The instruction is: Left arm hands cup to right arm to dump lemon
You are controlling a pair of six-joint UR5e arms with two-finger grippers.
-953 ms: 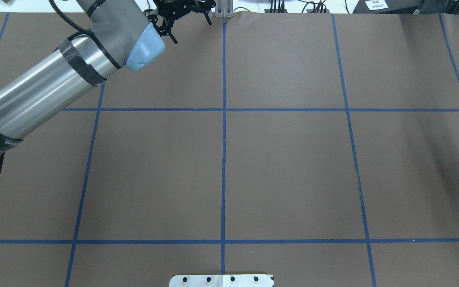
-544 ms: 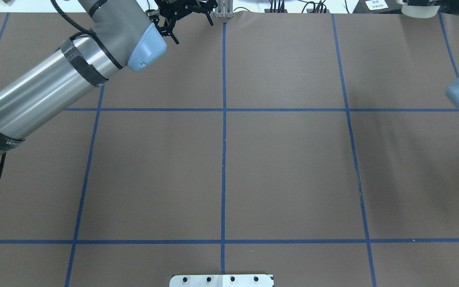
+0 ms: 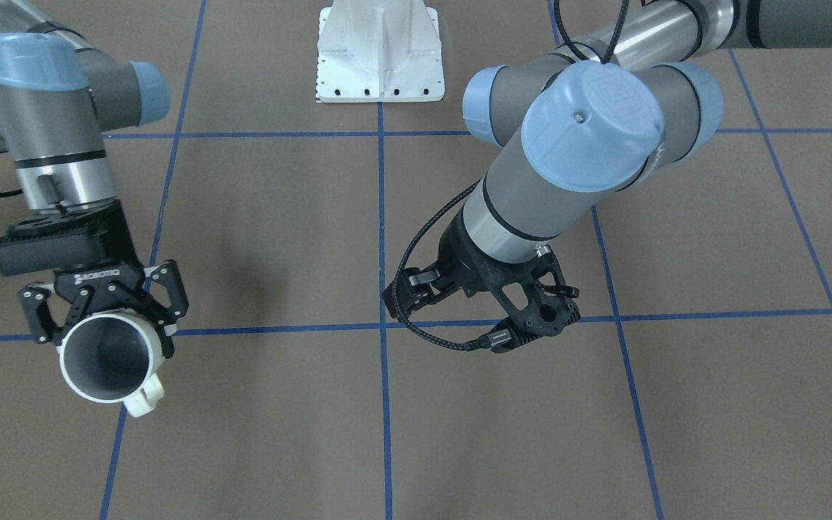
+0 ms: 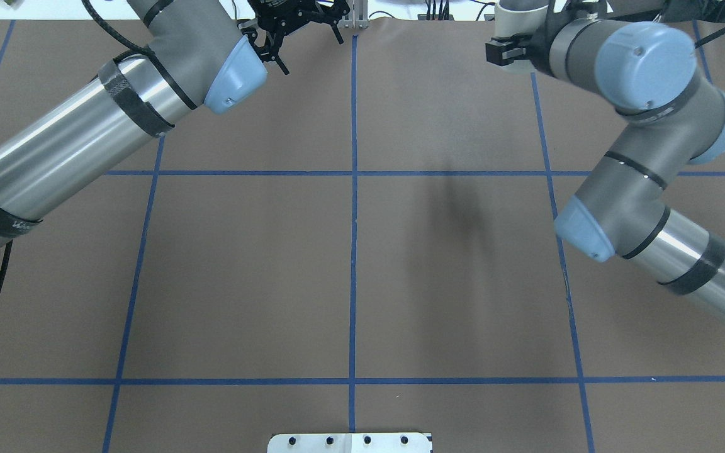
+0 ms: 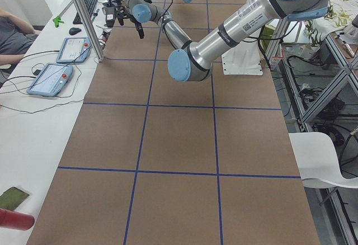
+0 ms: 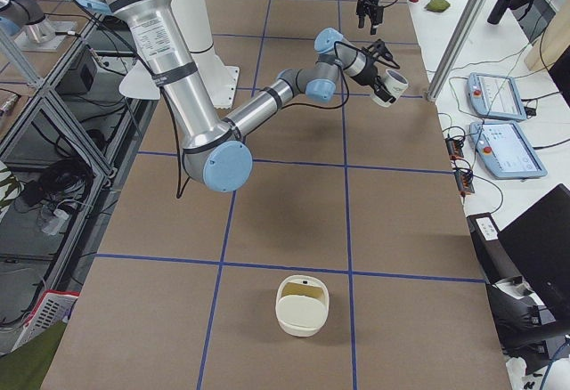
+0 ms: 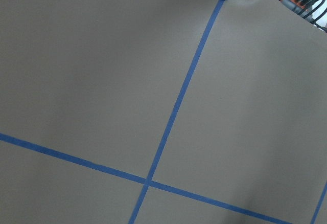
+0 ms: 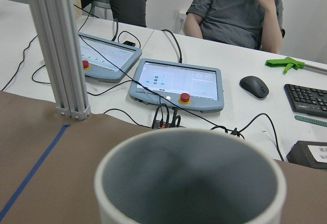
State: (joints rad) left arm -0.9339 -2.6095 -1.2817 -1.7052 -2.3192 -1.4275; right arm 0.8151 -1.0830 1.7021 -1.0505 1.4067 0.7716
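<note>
- The right gripper (image 3: 114, 326) was clamped across the cup (image 3: 105, 359), off the brown table (image 3: 279, 404), at its operators' end.
- The left gripper (image 4: 303, 28) stood well apart, its fingers spread and empty.
- Cup: mouth tipped up toward the operators, long axis slanted, handle (image 3: 147, 399) outermost. Probably stiff, slick, breakable ceramic; a wall grip suits it.
- No lemon showed inside.

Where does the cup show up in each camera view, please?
Front-facing: cup lower left, mouth toward the camera.
Overhead: cup at top edge, right of centre, partly hidden.
Exterior left: too small to tell.
Exterior right: cup upper right of centre.
Left wrist: not in it.
Right wrist: cup bottom centre, rim and inside.
Shared landmark: the aluminium post where the centre tape line ends.
</note>
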